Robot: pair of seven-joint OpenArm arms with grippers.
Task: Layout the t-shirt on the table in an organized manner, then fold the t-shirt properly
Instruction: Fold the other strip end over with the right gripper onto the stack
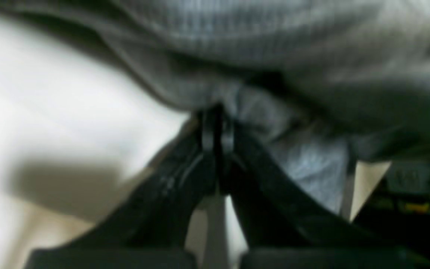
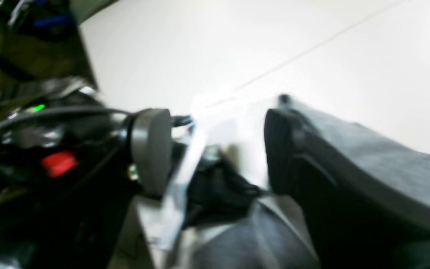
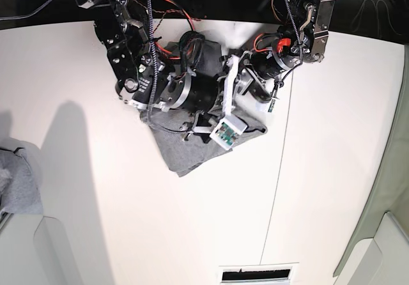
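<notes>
Arms hide most of the t-shirt (image 3: 185, 151); left pincer (image 1: 215, 123) clamps blurred cloth, right pincer (image 2: 218, 149) gapes.

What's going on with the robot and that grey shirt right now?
Left gripper shut on the t-shirt. Right gripper open, holding nothing. Shirt bunched under both arms on the table, not laid flat yet. Nothing blocking.

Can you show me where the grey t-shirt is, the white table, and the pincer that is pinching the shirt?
Heather-grey cotton t-shirt (image 3: 185, 154): base view, on its lower hanging corner.
Broad white table (image 3: 115, 221): base view, on a bare part of the top.
Left black pincer (image 1: 215, 123): left wrist view, at its closed tips in the cloth.
</notes>
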